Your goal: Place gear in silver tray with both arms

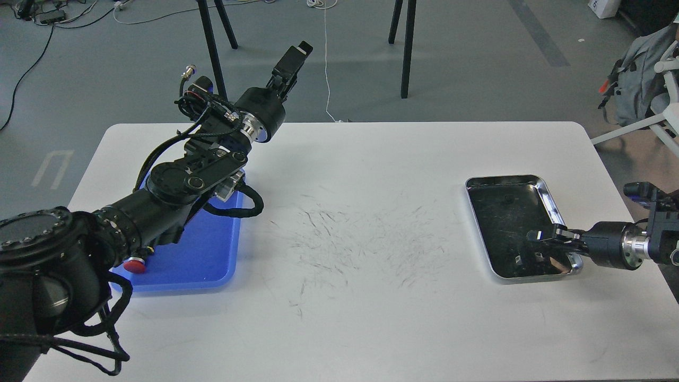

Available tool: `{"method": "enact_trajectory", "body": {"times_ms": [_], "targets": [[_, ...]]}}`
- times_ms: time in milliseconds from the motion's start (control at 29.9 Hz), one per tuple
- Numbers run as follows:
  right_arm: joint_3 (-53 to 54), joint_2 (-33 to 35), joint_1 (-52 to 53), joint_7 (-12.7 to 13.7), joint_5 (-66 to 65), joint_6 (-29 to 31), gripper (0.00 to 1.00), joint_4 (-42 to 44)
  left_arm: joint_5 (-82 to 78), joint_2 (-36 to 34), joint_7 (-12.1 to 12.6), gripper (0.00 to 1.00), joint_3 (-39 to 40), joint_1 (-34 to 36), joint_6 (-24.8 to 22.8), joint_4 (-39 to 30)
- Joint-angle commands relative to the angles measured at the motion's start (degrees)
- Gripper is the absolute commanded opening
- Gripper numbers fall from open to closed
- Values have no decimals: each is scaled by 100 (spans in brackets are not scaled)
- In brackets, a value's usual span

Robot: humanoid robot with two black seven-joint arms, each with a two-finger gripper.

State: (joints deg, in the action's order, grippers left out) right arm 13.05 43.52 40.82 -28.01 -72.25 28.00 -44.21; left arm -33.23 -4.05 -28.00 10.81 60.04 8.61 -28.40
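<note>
Nearby, blue tray (204, 260) under left arm, right gripper (537, 236) over silver tray (506, 212) (jaws' state unclear), left gripper's jaws likewise unclear.

- The white table (360, 318) lies bare between the blue tray (207, 254) and the silver tray (509, 217).
- The left arm (175, 196) hangs over the blue tray.

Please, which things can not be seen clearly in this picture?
- The gear: not found in the head view; the left arm covers part of the blue tray.
- Left gripper: dark with one finger over the other, so open or shut is unclear.
- Right gripper: small and dark over the silver tray; its fingers and any held part cannot be separated.
</note>
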Motion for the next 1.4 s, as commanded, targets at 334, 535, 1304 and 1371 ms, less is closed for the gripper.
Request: {"method": "enact_trajectory", "body": {"times_ms": [334, 535, 1304, 1371], "targets": [[-30, 51, 102, 1, 1, 0, 61, 9, 0, 1, 0, 99, 9, 8, 0, 1], [-100, 86, 356, 1, -43, 0, 66, 0, 0, 10, 0, 99, 9, 8, 0, 1], [-356, -502, 1078, 1, 535, -1956, 97, 615, 0, 124, 0, 99, 18, 25, 26, 1], [-382, -502, 1060, 1, 869, -2035, 97, 606, 0, 133, 0, 99, 18, 25, 26, 1]]}}
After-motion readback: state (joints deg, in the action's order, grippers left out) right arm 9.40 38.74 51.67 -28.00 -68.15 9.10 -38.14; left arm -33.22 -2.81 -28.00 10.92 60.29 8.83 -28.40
